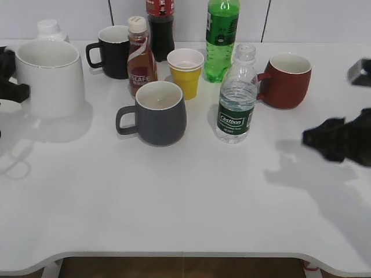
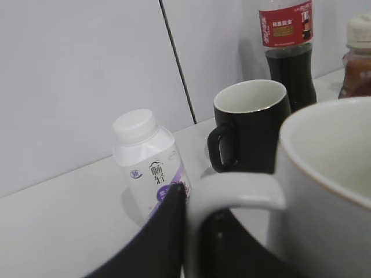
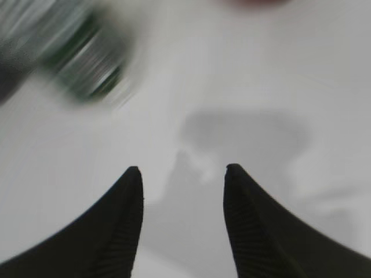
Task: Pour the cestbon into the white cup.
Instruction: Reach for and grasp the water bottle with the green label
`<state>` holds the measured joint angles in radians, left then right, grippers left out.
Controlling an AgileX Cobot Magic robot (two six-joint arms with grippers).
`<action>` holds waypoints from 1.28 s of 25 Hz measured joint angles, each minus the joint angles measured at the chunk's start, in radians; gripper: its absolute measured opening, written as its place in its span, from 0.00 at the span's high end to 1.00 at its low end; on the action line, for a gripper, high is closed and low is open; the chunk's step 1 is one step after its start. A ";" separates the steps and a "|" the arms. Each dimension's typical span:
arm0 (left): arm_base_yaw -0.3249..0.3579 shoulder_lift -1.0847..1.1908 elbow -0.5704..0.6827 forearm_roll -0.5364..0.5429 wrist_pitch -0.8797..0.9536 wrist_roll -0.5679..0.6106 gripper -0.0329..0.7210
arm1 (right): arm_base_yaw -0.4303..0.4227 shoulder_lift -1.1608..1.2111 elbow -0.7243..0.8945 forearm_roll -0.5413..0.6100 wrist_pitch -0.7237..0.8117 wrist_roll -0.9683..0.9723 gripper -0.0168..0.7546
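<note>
The cestbon (image 1: 236,98), a small clear bottle with a dark green label, stands upright right of centre. It shows as a blur at the upper left of the right wrist view (image 3: 87,58). The white cup (image 1: 49,78) is held up off the table at the far left. My left gripper (image 1: 10,81) is shut on its handle; in the left wrist view the jaws (image 2: 197,202) pinch the handle of the white cup (image 2: 324,168). My right gripper (image 1: 317,139) is open and empty over bare table to the right of the cestbon, jaws apart in the right wrist view (image 3: 181,171).
A grey mug (image 1: 159,113) stands left of the cestbon and a red mug (image 1: 287,80) behind it to the right. At the back stand a black mug (image 1: 113,51), a coffee bottle (image 1: 140,58), a yellow paper cup (image 1: 185,70), a cola bottle (image 1: 160,26), a green soda bottle (image 1: 220,37) and a white bottle (image 1: 49,29).
</note>
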<state>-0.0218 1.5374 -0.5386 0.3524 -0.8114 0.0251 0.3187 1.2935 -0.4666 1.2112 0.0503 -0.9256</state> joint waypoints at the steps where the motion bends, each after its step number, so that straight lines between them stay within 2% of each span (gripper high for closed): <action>1: 0.000 0.000 0.000 0.000 0.000 0.000 0.91 | 0.013 -0.005 0.000 0.005 -0.097 0.007 0.53; 3: 0.000 0.000 0.000 0.000 0.000 0.000 0.91 | 0.060 -0.023 0.000 -0.067 -0.292 0.051 0.53; 5: 0.000 0.000 0.000 0.000 0.002 0.000 0.91 | 0.103 -0.031 0.006 -0.230 -0.428 0.194 0.53; 8: 0.000 0.000 0.000 0.000 0.005 0.000 0.91 | 0.122 0.002 0.035 -0.730 -0.521 0.624 0.52; 10: 0.000 0.000 0.000 0.000 0.005 0.000 0.91 | 0.122 0.054 0.061 -1.054 -0.608 0.887 0.49; 11: 0.000 0.000 0.000 0.000 0.005 0.000 0.91 | 0.122 0.088 0.067 -1.156 -0.650 0.947 0.45; 13: 0.000 0.000 0.000 0.000 0.005 0.000 0.91 | 0.123 0.151 0.072 -1.262 -0.715 1.018 0.36; 15: 0.000 0.000 0.000 0.000 0.005 0.000 0.91 | 0.123 0.210 0.073 -1.295 -0.784 1.043 0.24; 18: 0.000 0.000 0.000 0.000 0.005 0.000 0.91 | 0.123 0.296 0.065 -1.300 -0.861 1.054 0.14; 27: -0.001 0.000 0.000 0.047 0.021 -0.001 0.91 | 0.123 0.495 -0.099 -1.326 -0.891 1.064 0.12; 30: -0.002 0.000 0.000 0.077 0.028 -0.048 0.91 | 0.123 0.560 -0.172 -1.358 -0.891 1.104 0.13; 32: -0.002 -0.001 0.000 0.108 0.028 -0.085 0.91 | 0.123 0.594 -0.206 -1.363 -0.889 1.126 0.18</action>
<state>-0.0235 1.5362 -0.5386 0.4604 -0.7833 -0.0601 0.4417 1.8873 -0.6729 -0.1517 -0.8385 0.2003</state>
